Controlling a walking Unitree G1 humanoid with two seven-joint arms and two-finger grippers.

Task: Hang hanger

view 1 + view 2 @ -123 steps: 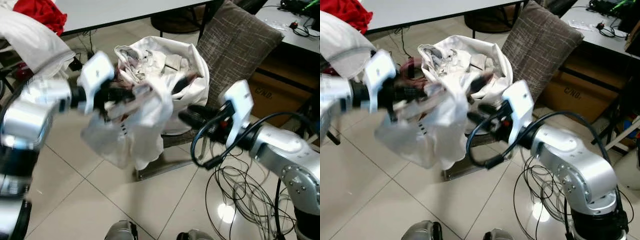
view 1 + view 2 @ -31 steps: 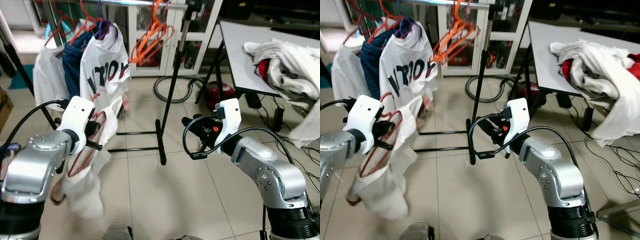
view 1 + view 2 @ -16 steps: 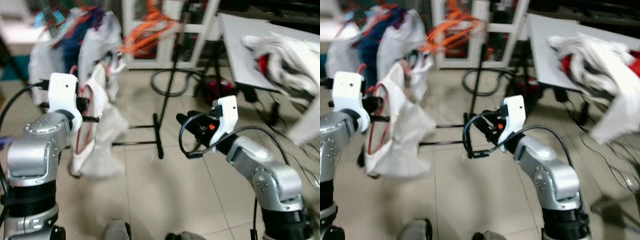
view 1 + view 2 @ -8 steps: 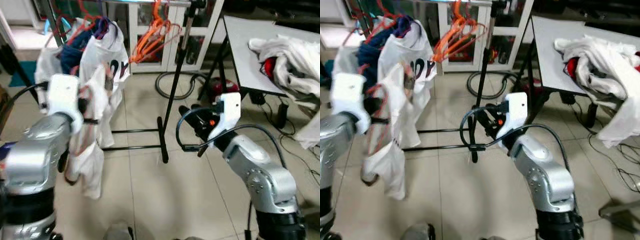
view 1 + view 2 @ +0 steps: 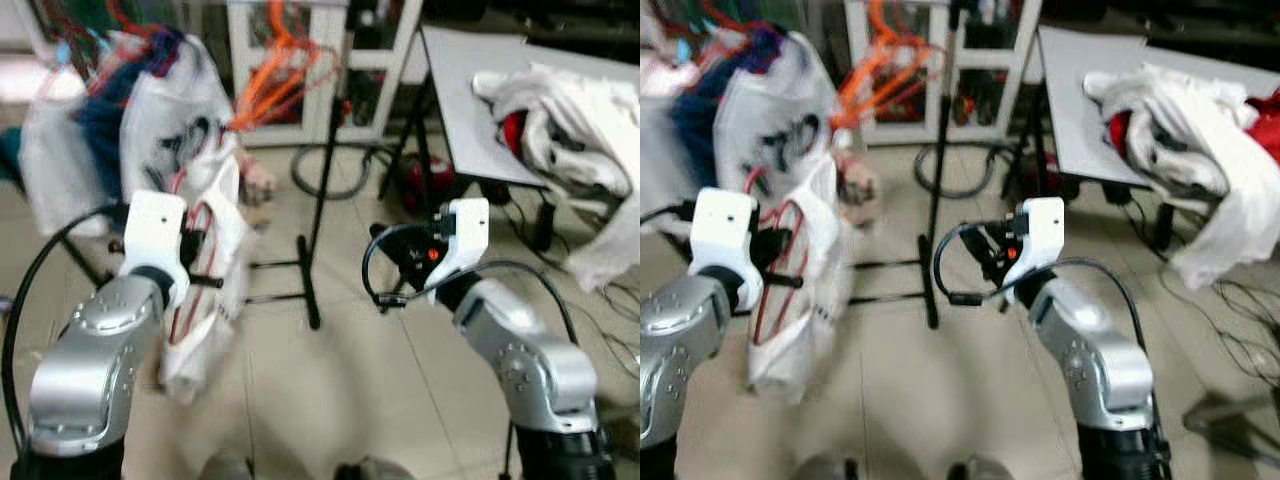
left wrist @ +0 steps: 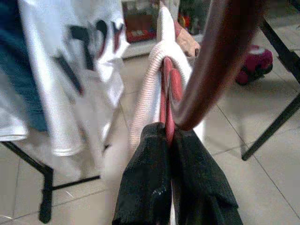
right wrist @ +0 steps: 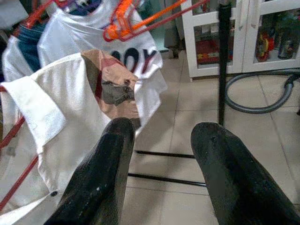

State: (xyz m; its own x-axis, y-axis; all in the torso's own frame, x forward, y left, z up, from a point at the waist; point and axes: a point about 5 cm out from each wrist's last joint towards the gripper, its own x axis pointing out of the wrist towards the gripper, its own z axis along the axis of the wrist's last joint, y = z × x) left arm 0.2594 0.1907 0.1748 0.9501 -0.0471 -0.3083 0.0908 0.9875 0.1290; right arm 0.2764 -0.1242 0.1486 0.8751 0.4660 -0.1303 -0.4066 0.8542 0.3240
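Currently, left pincer (image 6: 168, 140) was clamped on red hanger (image 5: 190, 280) carrying white shirt (image 5: 215, 250), held upright near clothes rack (image 5: 325, 170), not yet on rail; right pincer (image 7: 161, 140) was raised, fingers apart, holding nothing; orange hangers (image 5: 275, 80) and printed white T-shirt (image 5: 775, 125) hung on rack; clothes pile (image 5: 560, 110) lay on counter (image 5: 470, 110) at right.
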